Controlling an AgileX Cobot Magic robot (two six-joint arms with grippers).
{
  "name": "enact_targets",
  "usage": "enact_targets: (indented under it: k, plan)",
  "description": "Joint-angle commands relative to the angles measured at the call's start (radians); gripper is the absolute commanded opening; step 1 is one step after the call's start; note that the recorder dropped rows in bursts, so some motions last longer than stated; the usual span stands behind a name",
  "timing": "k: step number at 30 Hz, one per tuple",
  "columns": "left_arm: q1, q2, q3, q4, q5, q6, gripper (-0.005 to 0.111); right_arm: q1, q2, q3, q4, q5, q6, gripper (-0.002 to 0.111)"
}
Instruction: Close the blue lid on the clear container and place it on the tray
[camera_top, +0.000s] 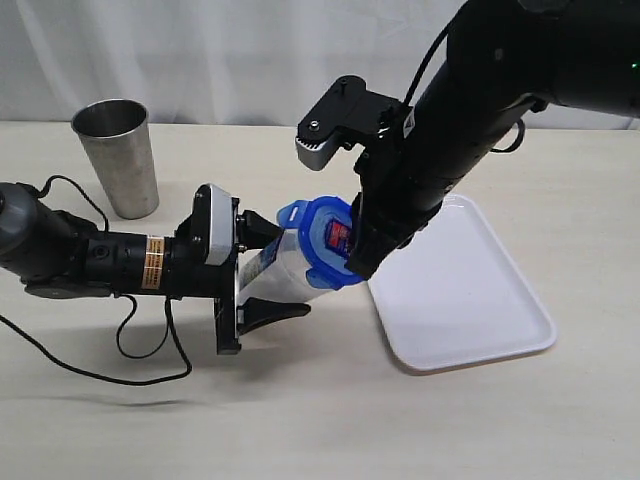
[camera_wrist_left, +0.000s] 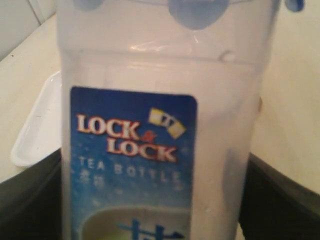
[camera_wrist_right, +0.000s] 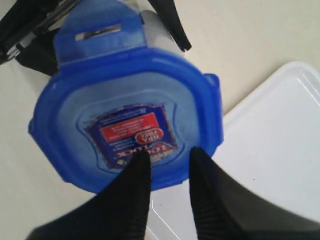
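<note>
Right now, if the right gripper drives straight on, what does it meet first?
The blue lid: the right gripper points at its top face near the sticker, tips seemingly on or just off it; depth unclear.

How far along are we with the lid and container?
Done: the lid sits on the container. In hand: the left gripper clamps the tilted container, the right gripper is against the lid's top, and at least one tab stands unsnapped. Left: snap the tabs, then set the container on the tray, which it has not reached.
</note>
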Motion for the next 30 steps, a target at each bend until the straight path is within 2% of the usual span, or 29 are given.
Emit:
enact_targets:
  k: [1, 4, 8, 10, 12, 15, 18, 23, 30]
  plan:
    - [-0.006, -0.011, -0.004, -0.055, -0.086, -0.057, 0.000, 0.003, -0.025, 0.008, 0.002, -0.023, 0.015, 0.027]
    - [-0.006, -0.011, -0.004, -0.076, -0.058, -0.057, 0.000, 0.003, -0.066, 0.008, -0.008, -0.076, 0.122, 0.027]
    - [-0.006, -0.011, -0.004, -0.086, -0.053, -0.057, 0.000, 0.003, -0.136, 0.008, -0.018, -0.203, 0.387, 0.027]
    - [-0.006, -0.011, -0.004, -0.086, -0.053, -0.057, 0.000, 0.003, -0.163, 0.008, 0.014, -0.236, 0.381, 0.028]
    - [-0.006, -0.011, -0.004, -0.086, -0.053, -0.057, 0.000, 0.003, -0.176, 0.000, 0.075, -0.233, 0.395, 0.034]
    - [-0.006, -0.011, -0.004, -0.092, -0.053, -0.057, 0.000, 0.000, -0.168, -0.036, 0.147, -0.169, 0.558, 0.040]
    - [-0.006, -0.011, -0.004, -0.100, -0.053, -0.053, 0.000, 0.000, -0.131, -0.099, 0.171, -0.081, 0.598, 0.040]
    - [-0.006, -0.011, -0.004, -0.100, -0.044, -0.054, 0.000, 0.008, 0.010, -0.290, 0.078, 0.138, 0.823, 0.040]
    - [-0.006, -0.011, -0.004, -0.099, -0.017, -0.054, 0.000, 0.092, 0.178, -0.431, -0.086, 0.268, 0.953, 0.040]
